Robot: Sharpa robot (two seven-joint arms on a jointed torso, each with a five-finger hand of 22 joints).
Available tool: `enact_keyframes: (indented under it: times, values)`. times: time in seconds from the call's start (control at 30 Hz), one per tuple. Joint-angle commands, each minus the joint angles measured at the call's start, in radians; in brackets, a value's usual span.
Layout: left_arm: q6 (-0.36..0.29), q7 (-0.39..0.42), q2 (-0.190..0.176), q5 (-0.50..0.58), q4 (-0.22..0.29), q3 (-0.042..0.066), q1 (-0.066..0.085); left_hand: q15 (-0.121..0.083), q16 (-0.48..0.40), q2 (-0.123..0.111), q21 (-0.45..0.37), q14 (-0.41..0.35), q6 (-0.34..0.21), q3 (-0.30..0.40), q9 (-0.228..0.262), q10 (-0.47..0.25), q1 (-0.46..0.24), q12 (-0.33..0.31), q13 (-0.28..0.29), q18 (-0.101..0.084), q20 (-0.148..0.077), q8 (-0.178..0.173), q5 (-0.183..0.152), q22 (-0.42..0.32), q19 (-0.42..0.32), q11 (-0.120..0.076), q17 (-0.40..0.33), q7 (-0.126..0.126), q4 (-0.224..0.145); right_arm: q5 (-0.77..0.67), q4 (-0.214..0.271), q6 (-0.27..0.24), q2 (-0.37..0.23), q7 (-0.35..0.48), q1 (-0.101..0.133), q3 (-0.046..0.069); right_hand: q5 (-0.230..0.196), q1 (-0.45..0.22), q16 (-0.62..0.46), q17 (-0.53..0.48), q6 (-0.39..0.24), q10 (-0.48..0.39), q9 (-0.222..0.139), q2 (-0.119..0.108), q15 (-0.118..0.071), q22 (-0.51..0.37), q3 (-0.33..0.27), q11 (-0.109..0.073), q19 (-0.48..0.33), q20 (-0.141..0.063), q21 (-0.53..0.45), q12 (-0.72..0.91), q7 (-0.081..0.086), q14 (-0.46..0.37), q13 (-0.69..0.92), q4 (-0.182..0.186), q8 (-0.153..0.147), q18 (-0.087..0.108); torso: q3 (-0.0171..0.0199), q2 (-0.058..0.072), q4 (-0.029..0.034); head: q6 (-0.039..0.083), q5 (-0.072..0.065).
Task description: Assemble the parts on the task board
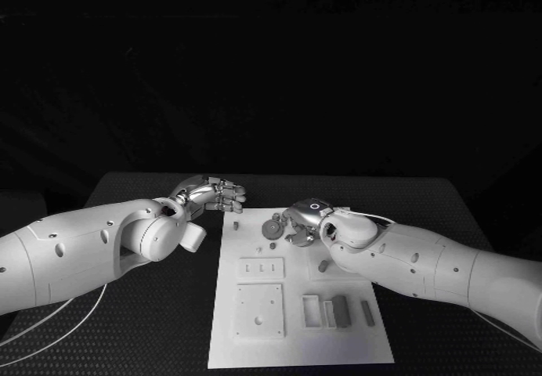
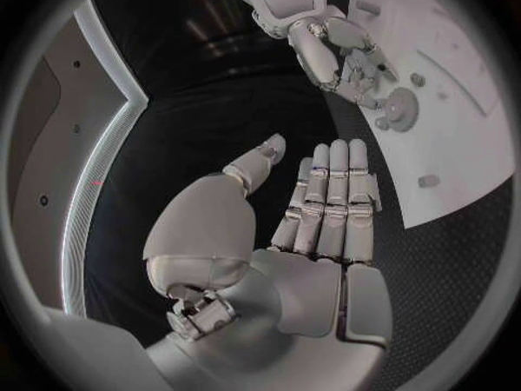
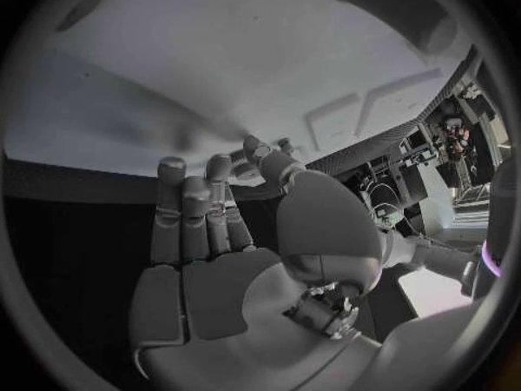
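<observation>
The gear [image 1: 275,228] lies flat near the board's [image 1: 296,345] far edge (likely light, stiff, slick); pinch its rim. Your right hand [image 1: 303,223] is down at it, fingers apart; left hand [image 1: 212,193] curled empty

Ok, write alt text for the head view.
Two white robot arms reach over a white board on a black table. The right robot hand is at a round gear near the board's far end; the left robot hand is beside the board.
</observation>
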Motion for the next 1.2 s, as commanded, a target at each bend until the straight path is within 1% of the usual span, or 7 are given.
enact_keyframes:
  times: [0.03, 0.23, 0.53, 0.63, 0.83, 1.07, 1.2]
  values:
    - [0.008, 0.005, 0.000, -0.002, 0.004, 0.001, 0.001, 0.005, -0.004, 0.000, -0.006, 0.002, -0.005, -0.003, -0.001, 0.003, -0.005, -0.006, 0.001, 0.005, -0.002, -0.007, 0.003, 0.002, -0.007, 0.006, 0.001, 0.002, 0.001, 0.017, 0.013, 0.003, -0.003, 0.003, 0.001, 0.000, 0.004, -0.002, -0.004, 0.002, 0.012, -0.004, -0.001, 0.001, 0.002, 0.016, 0.002, -0.004, -0.008, -0.002, -0.004, 0.005, 0.021, -0.006, -0.001, 0.003, -0.001, 0.012, 0.0011, 0.000, -0.0010, 0.002, 0.000]
    - [0.007, 0.007, 0.000, -0.002, 0.006, 0.001, 0.001, 0.005, -0.005, 0.000, -0.006, 0.002, -0.005, -0.003, -0.001, 0.002, -0.005, -0.006, 0.001, 0.005, -0.002, -0.007, 0.003, 0.002, -0.007, 0.006, 0.002, 0.003, 0.001, 0.022, 0.027, -0.078, -0.029, 0.021, 0.005, 0.008, 0.004, 0.005, -0.002, 0.002, 0.012, -0.003, -0.003, -0.005, 0.003, 0.017, 0.004, -0.002, -0.006, -0.003, -0.002, 0.008, 0.022, -0.005, -0.001, -0.004, -0.001, 0.012, 0.0009, 0.000, -0.0016, 0.006, -0.003]
    - [0.003, 0.015, -0.006, -0.002, -0.005, 0.001, 0.001, 0.005, -0.006, -0.001, -0.006, 0.002, -0.005, -0.003, 0.000, 0.003, -0.004, -0.007, 0.002, 0.006, -0.002, -0.007, 0.003, 0.002, -0.007, 0.006, 0.002, 0.003, 0.000, 0.098, 0.100, -0.126, -0.111, 0.084, 0.043, 0.047, 0.004, 0.025, 0.000, 0.002, 0.017, 0.001, -0.004, -0.022, 0.002, 0.017, 0.006, -0.003, 0.001, -0.006, 0.002, 0.015, 0.021, 0.000, -0.003, -0.023, 0.002, 0.012, 0.0042, -0.001, -0.0044, 0.015, -0.005]
    - [0.005, 0.021, -0.001, -0.002, -0.019, 0.001, 0.001, 0.005, -0.007, 0.000, -0.007, 0.002, -0.004, -0.002, 0.000, 0.004, -0.002, -0.007, 0.002, 0.006, -0.002, -0.006, 0.003, 0.002, -0.007, 0.005, 0.003, 0.002, -0.001, 0.166, 0.125, -0.114, -0.154, 0.129, 0.067, 0.054, 0.004, 0.033, 0.000, 0.001, 0.019, 0.000, -0.004, -0.027, 0.002, 0.017, 0.008, -0.004, 0.000, -0.006, 0.002, 0.016, 0.021, 0.000, -0.004, -0.031, 0.003, 0.012, 0.0033, -0.003, -0.0074, 0.020, -0.009]
    - [0.015, 0.022, 0.004, -0.032, -0.043, 0.001, 0.001, 0.002, -0.005, 0.005, -0.005, 0.013, 0.013, -0.002, 0.005, 0.034, 0.000, 0.004, 0.012, 0.007, -0.003, 0.002, 0.003, 0.006, -0.003, -0.007, 0.010, -0.005, -0.001, 0.306, 0.133, -0.037, -0.245, 0.221, 0.090, 0.055, 0.004, 0.045, -0.004, -0.001, 0.029, -0.005, -0.003, -0.027, 0.002, 0.016, 0.010, -0.005, -0.004, -0.005, -0.001, 0.015, 0.019, -0.004, -0.007, -0.047, 0.009, 0.012, 0.0092, -0.008, -0.0230, 0.028, -0.008]
    - [0.018, 0.029, 0.009, -0.034, -0.057, 0.001, -0.001, 0.001, -0.008, 0.007, -0.007, 0.016, 0.021, -0.002, 0.006, 0.039, 0.002, 0.002, 0.015, 0.005, -0.005, 0.005, 0.003, 0.007, -0.003, -0.010, 0.017, -0.009, -0.003, 0.336, 0.102, 0.024, -0.320, 0.289, 0.090, 0.054, 0.004, 0.056, -0.006, -0.001, 0.038, -0.014, -0.002, -0.034, 0.002, 0.016, 0.007, -0.004, -0.015, 0.001, -0.005, 0.016, 0.020, -0.011, -0.010, -0.069, 0.014, 0.012, 0.0174, -0.013, -0.0384, 0.030, -0.005]
    - [0.018, 0.029, 0.008, -0.034, -0.058, 0.001, -0.003, 0.002, -0.011, 0.007, -0.009, 0.014, 0.019, -0.002, 0.006, 0.036, 0.002, -0.001, 0.015, 0.004, -0.004, 0.003, 0.003, 0.008, -0.005, -0.008, 0.018, -0.008, -0.004, 0.337, 0.089, 0.042, -0.344, 0.302, 0.078, 0.051, 0.004, 0.057, -0.006, -0.001, 0.038, -0.016, -0.002, -0.039, 0.003, 0.016, 0.006, -0.004, -0.017, 0.002, -0.006, 0.016, 0.020, -0.013, -0.011, -0.073, 0.014, 0.012, 0.0223, -0.013, -0.0415, 0.030, -0.008]
